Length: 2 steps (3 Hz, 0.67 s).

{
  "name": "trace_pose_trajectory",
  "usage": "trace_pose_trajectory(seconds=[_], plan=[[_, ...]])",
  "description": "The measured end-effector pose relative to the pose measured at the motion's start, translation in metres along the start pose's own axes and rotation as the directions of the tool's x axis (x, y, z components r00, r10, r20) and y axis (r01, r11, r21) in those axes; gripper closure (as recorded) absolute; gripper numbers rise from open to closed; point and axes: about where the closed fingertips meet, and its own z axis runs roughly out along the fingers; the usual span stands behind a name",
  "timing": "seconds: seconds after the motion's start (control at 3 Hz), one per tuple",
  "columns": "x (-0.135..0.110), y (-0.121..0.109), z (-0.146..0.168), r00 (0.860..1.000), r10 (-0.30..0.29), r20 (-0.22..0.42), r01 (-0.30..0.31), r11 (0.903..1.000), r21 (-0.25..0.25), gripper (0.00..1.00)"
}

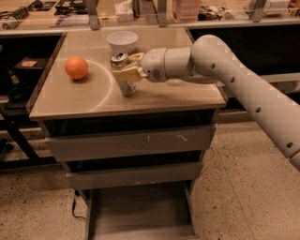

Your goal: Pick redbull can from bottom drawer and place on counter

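Observation:
The redbull can [123, 75] stands upright on the beige counter [84, 101], near its middle, with its silver top and pull tab showing. My gripper [127, 67] reaches in from the right on the white arm, and its yellowish fingers [127, 74] are shut around the can's sides. The bottom drawer [140, 211] is pulled out below, and its flat grey floor shows nothing on it.
An orange [76, 68] sits on the counter's left side. A white bowl [122, 41] stands at the counter's back, just behind the can. Two upper grey drawers [131, 143] are closed. A cluttered bench [140, 11] runs behind the counter.

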Motion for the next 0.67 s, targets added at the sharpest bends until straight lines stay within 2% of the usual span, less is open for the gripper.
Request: trace_pose_trajectory(seconds=[0.67], plan=[[0.021, -0.015, 0.001, 0.998, 0.066, 0.018, -0.066, 0.9976, -0.019, 1.0]])
